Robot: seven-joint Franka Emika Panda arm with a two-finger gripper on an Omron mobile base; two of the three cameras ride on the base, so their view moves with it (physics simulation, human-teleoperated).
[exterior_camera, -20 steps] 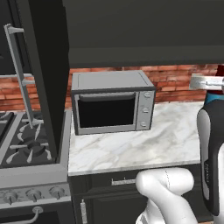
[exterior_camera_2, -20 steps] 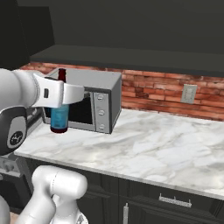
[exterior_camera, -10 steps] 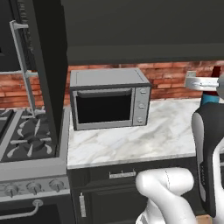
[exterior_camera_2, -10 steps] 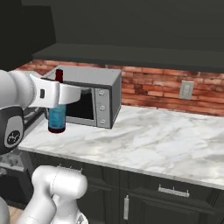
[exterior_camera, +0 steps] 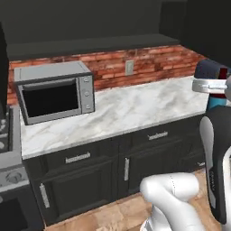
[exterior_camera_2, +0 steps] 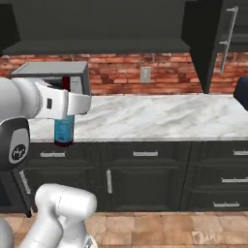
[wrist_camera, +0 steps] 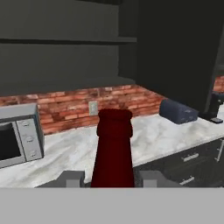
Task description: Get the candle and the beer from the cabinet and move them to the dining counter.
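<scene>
My gripper [exterior_camera_2: 68, 104] is shut on the beer [exterior_camera_2: 63, 130], a dark red-brown bottle with a blue label, and holds it upright in the air in front of the kitchen counter. In the left base view the gripper [exterior_camera: 212, 85] and the beer [exterior_camera: 217, 102] sit at the right edge. In the hand view the beer's neck [wrist_camera: 113, 148] rises between the two fingertips [wrist_camera: 72, 178]. The black cabinet [exterior_camera_2: 206, 43] with its long silver handle stands at the upper right. The candle and the dining counter are out of view.
A silver microwave [exterior_camera: 52, 92] stands on the marble kitchen counter [exterior_camera: 135, 108] against a brick wall with an outlet [exterior_camera: 129, 67]. A dark blue toaster [wrist_camera: 177, 111] sits further right on that counter. Dark drawers and doors [exterior_camera_2: 145, 169] run below.
The whole picture has slid left as the base turned to the right. The stove has almost left the view. The beer stays in the shut gripper.
</scene>
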